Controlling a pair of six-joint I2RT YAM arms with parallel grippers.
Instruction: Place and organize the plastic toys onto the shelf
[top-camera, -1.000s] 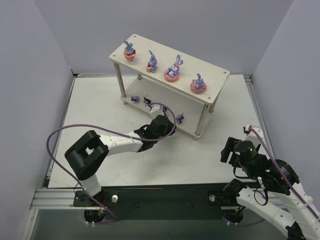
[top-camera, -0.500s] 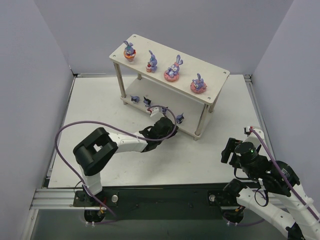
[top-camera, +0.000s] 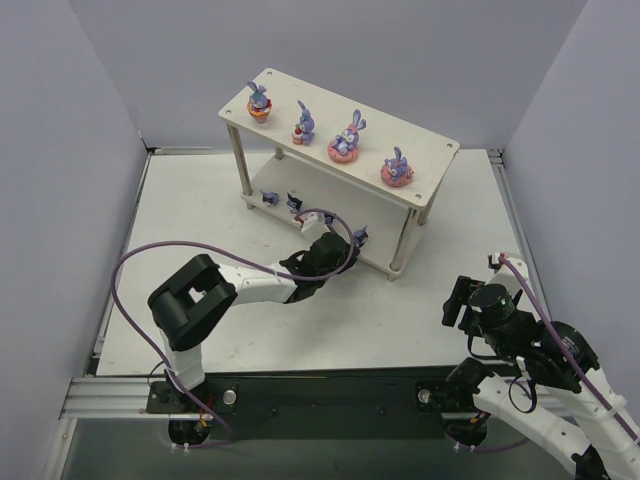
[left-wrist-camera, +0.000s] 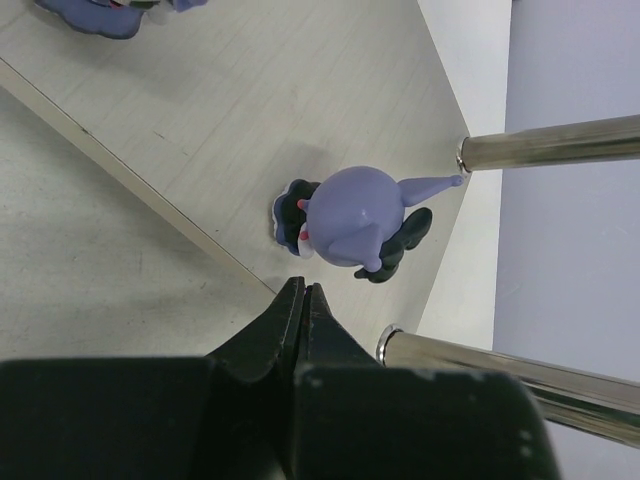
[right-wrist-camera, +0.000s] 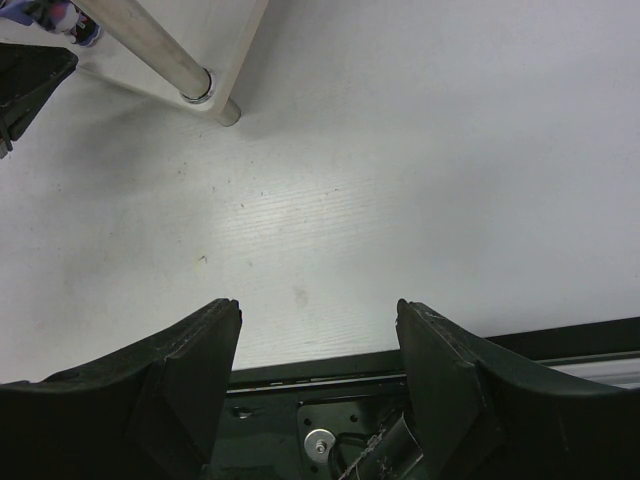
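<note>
The pale wooden shelf (top-camera: 283, 88) stands at the back of the table. Purple rabbits (top-camera: 347, 138) line its top board. Small dark blue figures (top-camera: 268, 197) stand on the lower board (left-wrist-camera: 250, 90). My left gripper (top-camera: 336, 240) is shut and empty at that board's front edge, with part of the row hidden behind it. In the left wrist view its tips (left-wrist-camera: 303, 290) sit just short of one blue pointy-eared figure (left-wrist-camera: 350, 215), which stands near the shelf's right corner. My right gripper (right-wrist-camera: 318, 310) is open with nothing between its fingers, low over the table's near right.
Thin metal shelf legs (left-wrist-camera: 550, 145) flank the blue figure on the right. One front leg (right-wrist-camera: 150, 45) shows in the right wrist view. Grey walls close in the white table (top-camera: 200, 210) on three sides. A purple cable (top-camera: 130, 270) loops off the left arm.
My left arm has reached a little farther forward and right, bringing its shut gripper closer to the lower board. The right arm and the toys have not moved.
</note>
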